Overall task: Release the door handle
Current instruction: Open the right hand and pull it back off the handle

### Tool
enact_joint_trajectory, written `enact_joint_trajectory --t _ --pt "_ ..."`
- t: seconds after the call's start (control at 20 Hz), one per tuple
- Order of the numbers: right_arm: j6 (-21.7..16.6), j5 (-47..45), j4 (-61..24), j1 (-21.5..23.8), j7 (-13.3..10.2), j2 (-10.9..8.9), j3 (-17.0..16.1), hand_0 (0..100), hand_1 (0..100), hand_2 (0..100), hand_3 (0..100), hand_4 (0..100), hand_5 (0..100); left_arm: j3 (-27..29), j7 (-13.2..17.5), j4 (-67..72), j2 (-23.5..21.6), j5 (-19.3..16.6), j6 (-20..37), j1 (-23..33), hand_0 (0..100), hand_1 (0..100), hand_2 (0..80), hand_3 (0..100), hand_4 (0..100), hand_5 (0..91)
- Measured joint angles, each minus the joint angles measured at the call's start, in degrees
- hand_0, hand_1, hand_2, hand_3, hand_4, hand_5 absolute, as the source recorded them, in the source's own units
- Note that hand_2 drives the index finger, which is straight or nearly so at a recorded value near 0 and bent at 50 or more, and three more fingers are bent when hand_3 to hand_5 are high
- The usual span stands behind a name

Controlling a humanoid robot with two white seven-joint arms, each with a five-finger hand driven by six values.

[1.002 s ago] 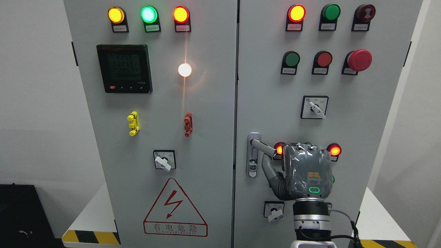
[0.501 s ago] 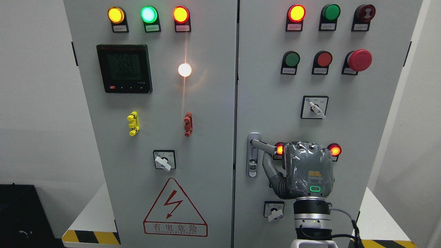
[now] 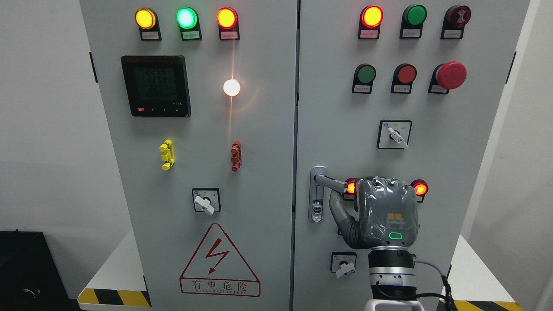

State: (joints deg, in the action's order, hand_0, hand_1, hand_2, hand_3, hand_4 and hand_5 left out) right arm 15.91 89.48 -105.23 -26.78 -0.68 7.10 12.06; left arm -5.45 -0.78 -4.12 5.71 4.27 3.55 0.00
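The handle (image 3: 327,181) is a grey metal lever on the left edge of the right door (image 3: 432,108), pointing right from its plate. My right hand (image 3: 384,211) is just right of its end; I see only the back, so I cannot tell if the fingers grip. Two red lamps (image 3: 420,188) glow beside my knuckles; a small switch (image 3: 344,263) sits below.
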Motion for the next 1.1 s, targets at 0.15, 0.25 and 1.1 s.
enact_joint_trajectory --t 0.15,0.25,1.1 --pt "0.0 0.0 -0.1 0.1 0.0 -0.03 0.0 54 34 93 100 100 100 0.0 0.0 0.0 0.0 0.0 0.0 0.0 12 56 0.0 0 0 0.0" --pt "0.0 0.0 -0.3 0.2 0.0 -0.07 0.0 54 34 93 100 100 100 0.0 0.0 0.0 0.0 0.0 0.0 0.0 12 56 0.0 0 0 0.0" --pt "-4.2 -0.8 -6.5 10.5 -2.4 -1.4 -2.8 56 31 44 60 58 58 0.0 0.0 0.0 0.0 0.0 0.0 0.0 12 56 0.0 0 0 0.0"
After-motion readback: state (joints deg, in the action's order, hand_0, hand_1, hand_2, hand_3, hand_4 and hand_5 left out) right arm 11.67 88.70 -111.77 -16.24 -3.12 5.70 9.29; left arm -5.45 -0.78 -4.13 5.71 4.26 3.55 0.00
